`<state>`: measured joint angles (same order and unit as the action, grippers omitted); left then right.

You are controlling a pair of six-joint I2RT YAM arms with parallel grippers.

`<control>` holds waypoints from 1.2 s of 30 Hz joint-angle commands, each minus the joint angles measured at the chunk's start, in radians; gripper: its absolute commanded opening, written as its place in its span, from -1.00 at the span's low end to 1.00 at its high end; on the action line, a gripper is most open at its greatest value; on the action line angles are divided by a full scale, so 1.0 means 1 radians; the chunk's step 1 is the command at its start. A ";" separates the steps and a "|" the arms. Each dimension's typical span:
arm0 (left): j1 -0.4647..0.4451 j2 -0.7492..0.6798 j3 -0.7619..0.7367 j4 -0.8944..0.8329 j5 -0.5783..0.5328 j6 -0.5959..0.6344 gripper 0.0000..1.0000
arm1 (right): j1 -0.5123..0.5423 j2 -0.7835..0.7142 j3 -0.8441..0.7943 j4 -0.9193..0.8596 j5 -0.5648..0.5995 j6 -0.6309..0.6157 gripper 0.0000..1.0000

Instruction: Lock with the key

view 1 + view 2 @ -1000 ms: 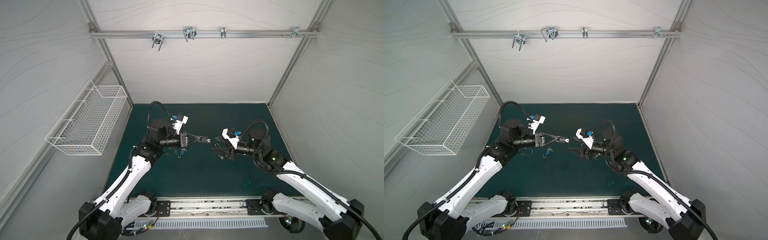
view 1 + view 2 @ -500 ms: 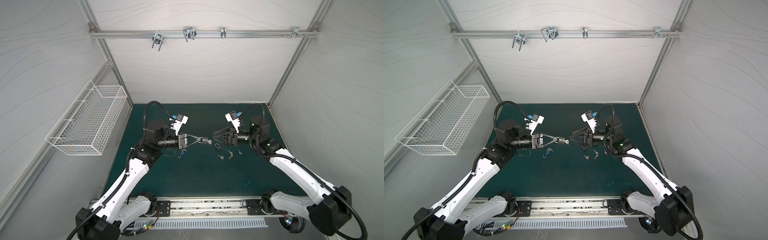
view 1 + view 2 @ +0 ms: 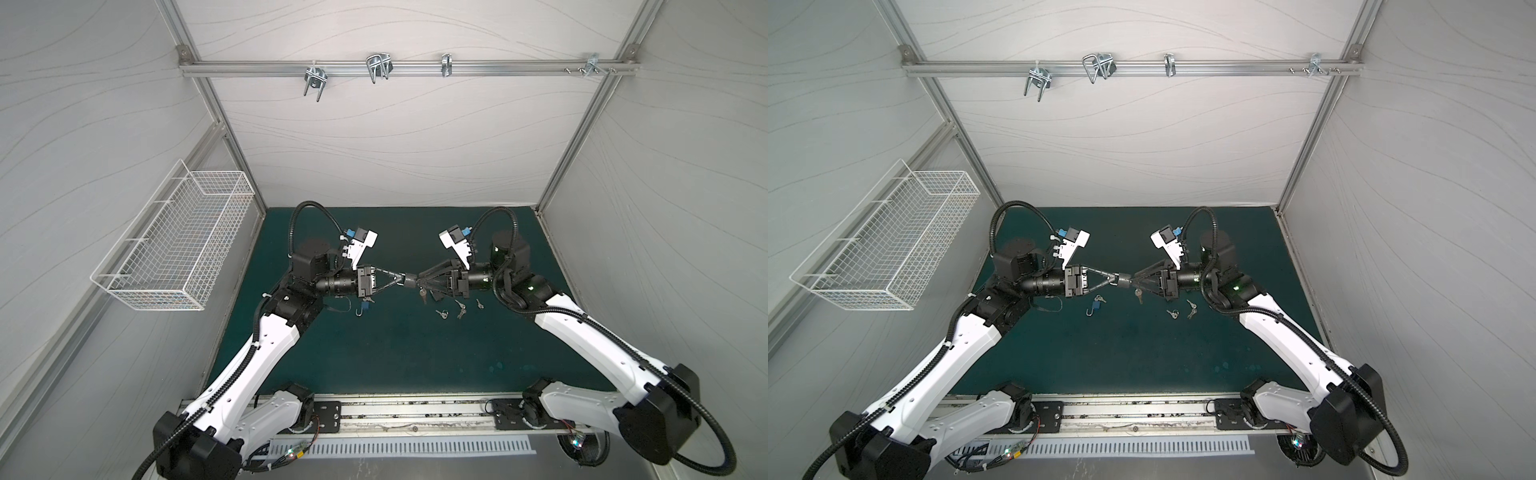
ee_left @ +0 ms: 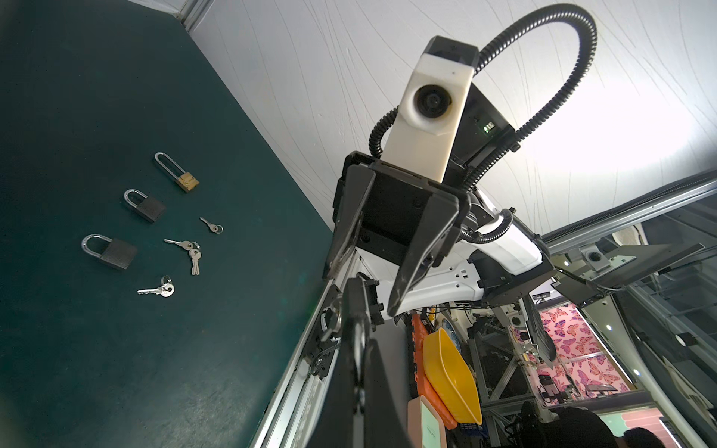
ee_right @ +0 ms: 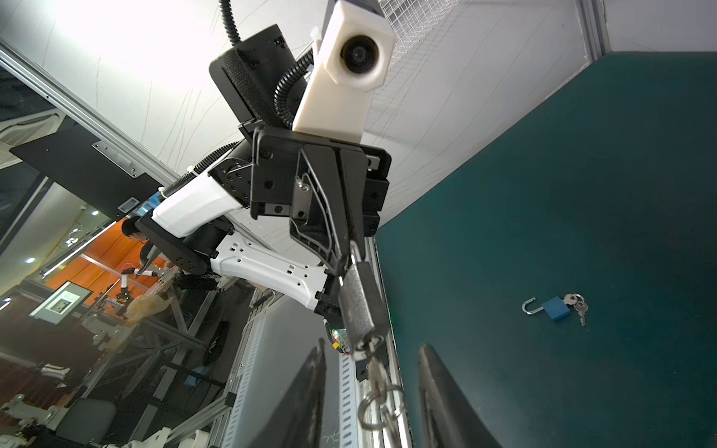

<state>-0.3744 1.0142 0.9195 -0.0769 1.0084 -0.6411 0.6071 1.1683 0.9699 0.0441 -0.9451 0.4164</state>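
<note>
A dark grey padlock (image 3: 409, 280) (image 3: 1124, 280) (image 5: 361, 302) hangs in the air over the green mat. My left gripper (image 3: 398, 279) (image 3: 1115, 277) (image 4: 361, 341) is shut on its shackle. A key (image 5: 374, 368) sticks out of the padlock's base, and a ring (image 5: 382, 403) with a spare key (image 3: 423, 295) dangles from it. My right gripper (image 3: 420, 283) (image 3: 1136, 281) (image 5: 372, 344) faces the left one, open, with one finger on each side of the key and a gap on both sides. The padlock (image 4: 355, 298) shows edge-on in the left wrist view.
An open blue padlock (image 3: 365, 306) (image 5: 556, 308) with keys lies under the left gripper. Two black padlocks (image 4: 149, 207) (image 4: 116, 254), a brass one (image 4: 188, 181) and loose keys (image 3: 459, 307) (image 4: 190, 252) lie under the right arm. A wire basket (image 3: 178, 253) hangs on the left wall.
My right gripper has risen and swung left to the padlock's base, and its jaws have narrowed around the key. The left gripper has kept the padlock still.
</note>
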 commanded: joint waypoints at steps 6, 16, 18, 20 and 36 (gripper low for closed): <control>0.002 -0.020 0.052 0.055 0.010 0.015 -1.00 | 0.009 -0.018 0.015 -0.037 -0.031 -0.033 -0.36; 0.002 -0.023 0.044 0.054 -0.001 0.015 -1.00 | 0.009 -0.029 0.016 -0.057 -0.028 -0.044 -0.68; 0.002 -0.025 0.044 0.053 -0.004 0.018 -1.00 | 0.009 -0.029 0.016 -0.056 -0.029 -0.044 -0.74; 0.002 -0.027 0.048 0.043 -0.007 0.027 -1.00 | 0.009 -0.029 0.015 -0.056 -0.029 -0.038 -0.86; 0.002 -0.055 0.079 0.024 -0.007 0.047 -1.00 | -0.101 -0.052 -0.040 -0.038 -0.145 0.055 -1.00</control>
<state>-0.3748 0.9890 0.9367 -0.1001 0.9905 -0.6060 0.5316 1.1442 0.9447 -0.0006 -1.0504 0.4500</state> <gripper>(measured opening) 0.057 0.053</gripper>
